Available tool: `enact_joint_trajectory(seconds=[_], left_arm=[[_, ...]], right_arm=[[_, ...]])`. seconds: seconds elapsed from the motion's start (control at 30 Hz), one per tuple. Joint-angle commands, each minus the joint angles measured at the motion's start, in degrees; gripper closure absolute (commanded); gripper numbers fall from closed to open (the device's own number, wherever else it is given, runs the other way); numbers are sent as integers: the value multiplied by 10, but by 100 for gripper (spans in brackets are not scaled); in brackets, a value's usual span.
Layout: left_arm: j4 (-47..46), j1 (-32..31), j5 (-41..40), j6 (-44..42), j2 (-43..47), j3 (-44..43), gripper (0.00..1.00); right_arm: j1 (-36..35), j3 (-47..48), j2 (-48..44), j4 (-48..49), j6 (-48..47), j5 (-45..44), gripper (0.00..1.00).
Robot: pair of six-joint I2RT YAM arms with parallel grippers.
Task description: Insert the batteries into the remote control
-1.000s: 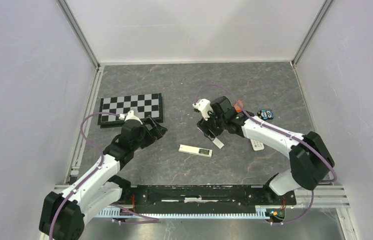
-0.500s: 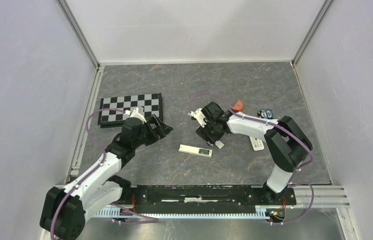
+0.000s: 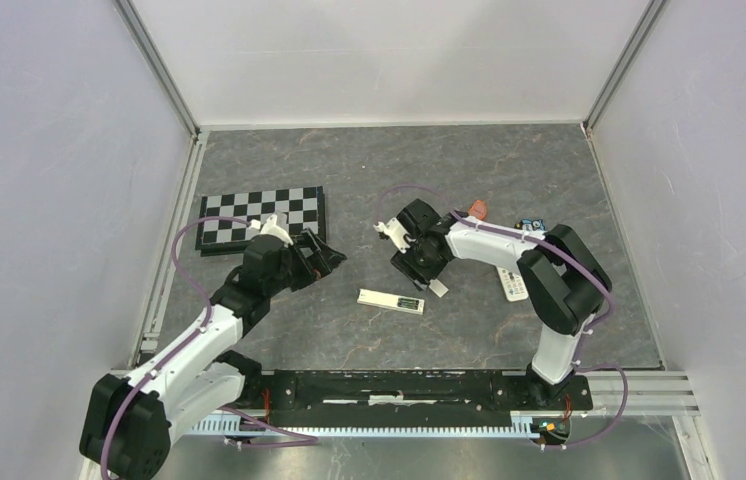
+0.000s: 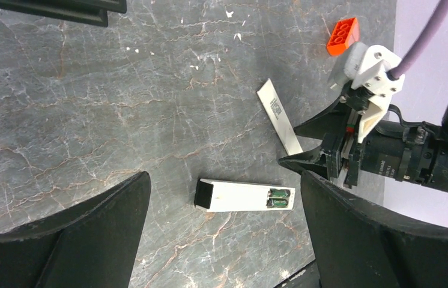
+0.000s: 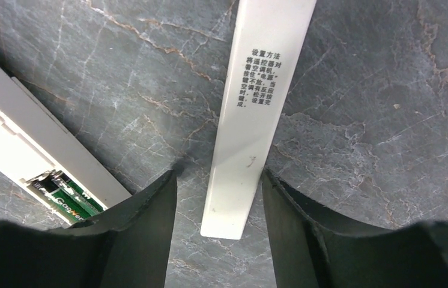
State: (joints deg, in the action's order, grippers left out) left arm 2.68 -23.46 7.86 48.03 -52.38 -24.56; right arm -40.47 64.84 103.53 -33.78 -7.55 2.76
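Change: right arm is folding its elbow inward since a second ago, and its jaws are standing narrower.
Left gripper (image 3: 324, 255): one; hovering left of the handset with jaws spread wide, gripping nothing.
Chessboard (image 3: 261, 218): one; lying flat at the left rear, its near edge partly hidden by the left arm.
Remote control (image 3: 391, 300): one; lying back-up mid-table between the two grippers, recess uncovered at its right end.
Batteries (image 4: 280, 197): two; sitting side by side in that recess, green markings showing, polarity too small to read.
Cover strip (image 5: 257, 114): one; white, printed, lying on the table just right of the remote, apart from it.
Right gripper (image 5: 220, 175): one; straddling the strip's end, fingers apart with a gap on one side, pinching nothing.
Second handset (image 3: 514, 287): one; white, partly hidden by the right forearm.
Orange brick (image 3: 477, 209): one; showing behind the right arm.
Dark item (image 3: 532, 226): one; partly cut off by the arm, unidentifiable.
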Motion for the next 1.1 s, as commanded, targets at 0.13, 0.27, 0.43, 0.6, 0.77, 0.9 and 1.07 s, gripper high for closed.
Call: enact_joint_trajectory(seconds=[0.13,0.27,0.43,0.6,0.77,0.9,1.07], left_arm=[[-63,2,22,-18,12,-8,0],[-78,3,51,-17,-6,-8,0],[-103,1,93,-13,-42,-14,0],[-138,-6,123,10,-90,-16,0],[-149,-10,135,16,-125,-28,1],[-149,-10,132,15,-131,-32,1],[-149,-11,132,14,-135,-33,1]], right_arm=[[9,22,52,-51,-9,-9,58],[10,24,64,-48,1,-43,65],[10,15,52,-24,-3,-36,69],[11,13,25,-20,-19,-14,68],[11,13,-10,-20,-23,2,64],[11,9,-36,-27,-20,-4,60],[11,-4,-58,-37,-23,-10,36]])
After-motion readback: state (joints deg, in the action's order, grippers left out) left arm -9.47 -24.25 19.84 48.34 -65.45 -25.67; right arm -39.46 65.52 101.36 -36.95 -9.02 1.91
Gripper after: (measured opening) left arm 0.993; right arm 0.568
